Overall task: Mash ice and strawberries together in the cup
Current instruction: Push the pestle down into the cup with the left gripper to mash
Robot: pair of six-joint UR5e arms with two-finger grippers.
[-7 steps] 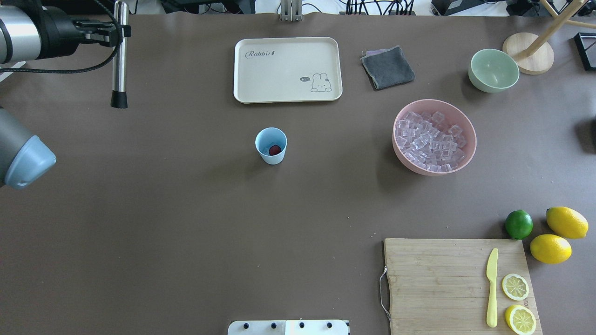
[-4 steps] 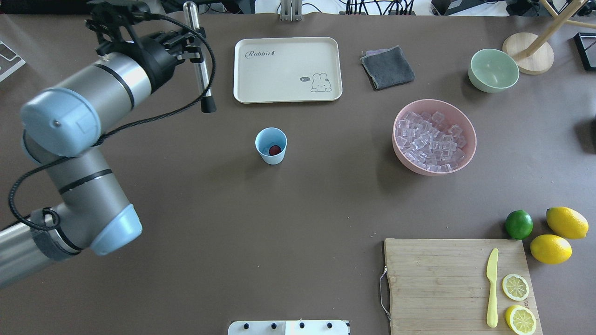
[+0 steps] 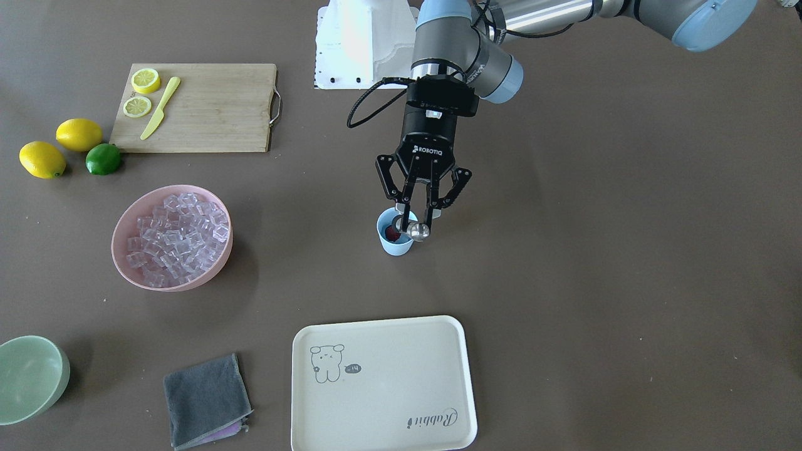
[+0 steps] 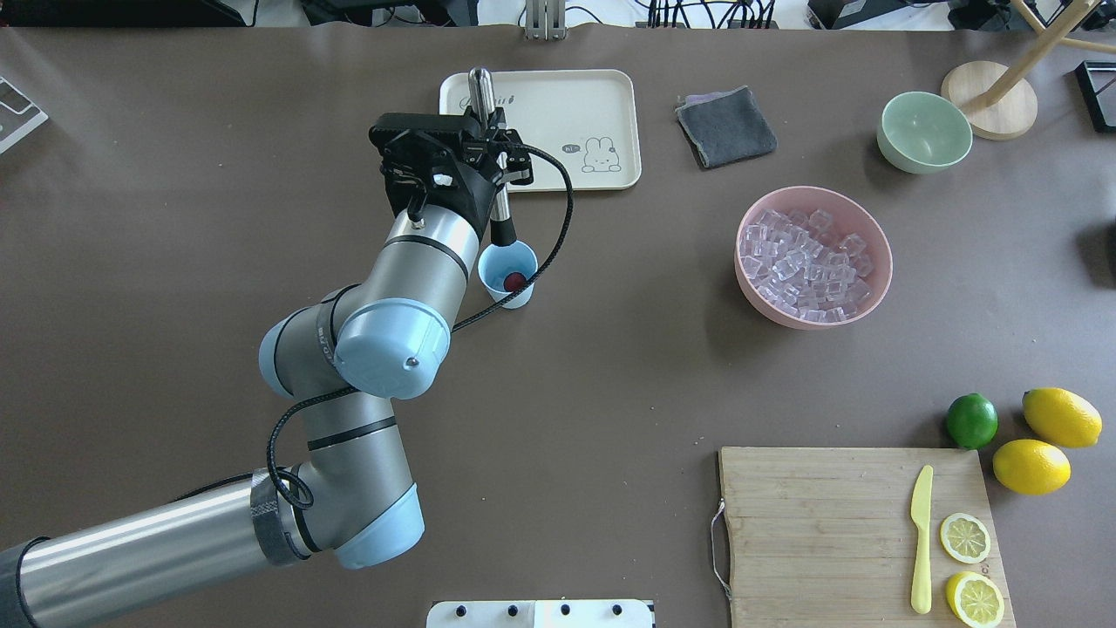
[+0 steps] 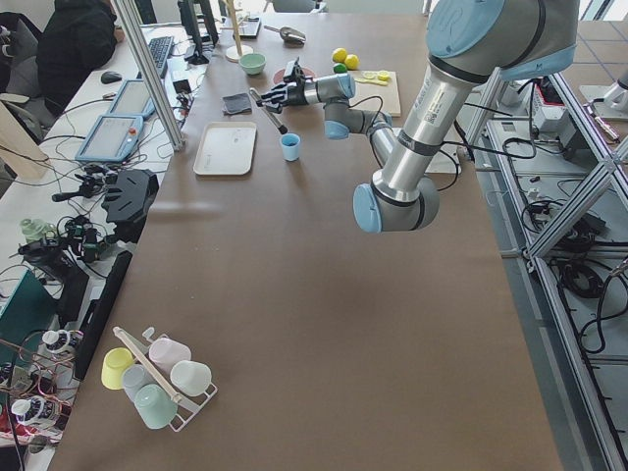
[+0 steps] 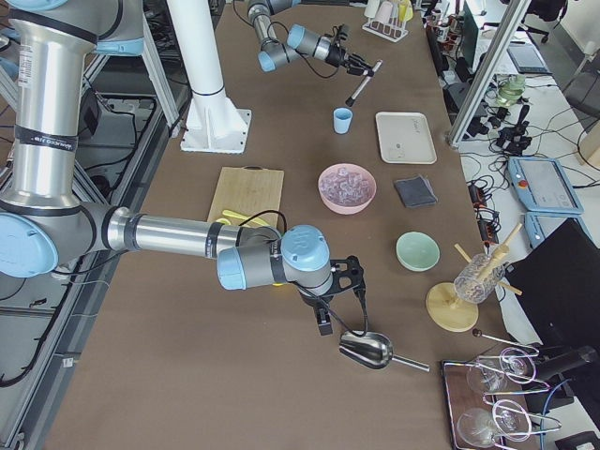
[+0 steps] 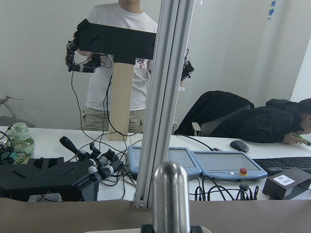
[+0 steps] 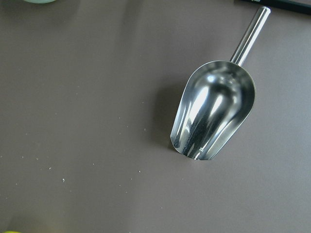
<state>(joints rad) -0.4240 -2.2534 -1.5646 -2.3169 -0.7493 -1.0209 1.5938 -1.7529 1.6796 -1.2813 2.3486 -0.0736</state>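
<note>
The light-blue cup (image 4: 508, 277) stands mid-table and also shows in the front view (image 3: 396, 243). A red strawberry (image 4: 515, 281) lies inside it. I cannot make out ice in the cup. The ice (image 4: 806, 260) fills the pink bowl (image 4: 879, 270). My left gripper (image 4: 499, 160) is shut on a steel muddler (image 4: 488, 122) with a black tip (image 4: 503, 233). It holds the muddler tilted, with the tip just over the cup's far rim. My right gripper (image 6: 339, 281) hovers above a metal scoop (image 8: 214, 114) lying on the table. It is open.
A cream tray (image 4: 593, 96) lies behind the cup, with a grey cloth (image 4: 725, 126) and a pale green bowl (image 4: 924, 131) to its right. A cutting board (image 4: 819, 532) with knife and lemon slices, a lime (image 4: 971, 419) and two lemons sit front right.
My left arm has swung in from the far left with the muddler. The muddler's tip went from well left of the cup to just over its rim. The cup has not moved.
</note>
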